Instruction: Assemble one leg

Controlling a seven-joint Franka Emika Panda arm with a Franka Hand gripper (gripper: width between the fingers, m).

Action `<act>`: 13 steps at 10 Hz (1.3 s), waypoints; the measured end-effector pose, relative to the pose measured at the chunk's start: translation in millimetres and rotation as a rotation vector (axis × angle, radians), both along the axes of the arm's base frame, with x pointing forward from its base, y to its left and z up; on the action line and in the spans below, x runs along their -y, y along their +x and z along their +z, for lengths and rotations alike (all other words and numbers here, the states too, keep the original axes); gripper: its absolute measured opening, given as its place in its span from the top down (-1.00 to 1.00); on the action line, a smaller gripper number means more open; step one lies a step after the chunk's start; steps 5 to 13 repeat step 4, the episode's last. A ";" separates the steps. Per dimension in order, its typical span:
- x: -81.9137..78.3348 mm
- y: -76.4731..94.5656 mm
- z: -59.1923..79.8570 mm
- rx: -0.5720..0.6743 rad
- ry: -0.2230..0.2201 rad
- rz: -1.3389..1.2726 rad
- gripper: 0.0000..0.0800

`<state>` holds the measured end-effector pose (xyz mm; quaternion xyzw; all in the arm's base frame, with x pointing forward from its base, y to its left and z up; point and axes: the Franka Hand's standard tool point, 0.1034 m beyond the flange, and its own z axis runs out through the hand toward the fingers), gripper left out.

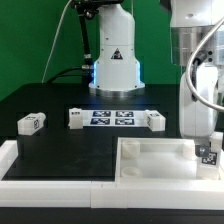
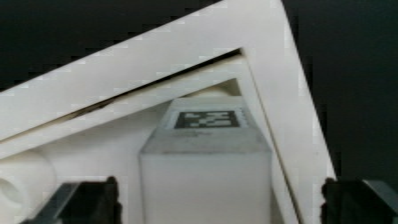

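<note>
One leg [image 2: 206, 165], a white block with a black-and-white tag on its side face, stands in a corner of the large white tray [image 2: 125, 80]. In the exterior view this leg [image 1: 207, 155] is at the tray's [image 1: 150, 168] near corner on the exterior view's right. My gripper [image 2: 221, 205] straddles the leg. Its dark fingers [image 2: 86, 202] stand on either side with a gap to the leg's sides, so it is open. In the exterior view the gripper [image 1: 205, 146] hangs right over that corner.
Three more legs lie on the black table: one [image 1: 30, 123] at the exterior view's left and two [image 1: 75, 118] [image 1: 152, 120] at either end of the marker board [image 1: 112, 117]. A white rail [image 1: 40, 170] runs along the front. The robot base [image 1: 113, 60] stands behind.
</note>
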<state>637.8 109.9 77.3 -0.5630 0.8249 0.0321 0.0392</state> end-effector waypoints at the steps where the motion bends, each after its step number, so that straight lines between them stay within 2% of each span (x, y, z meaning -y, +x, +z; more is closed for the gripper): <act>1: 0.0 0.0 0.0 0.000 0.000 0.000 -0.56; 4: 0.0 0.0 0.0 0.000 0.000 0.001 -0.62; 13: 0.0 0.0 0.0 0.000 0.000 0.001 -0.62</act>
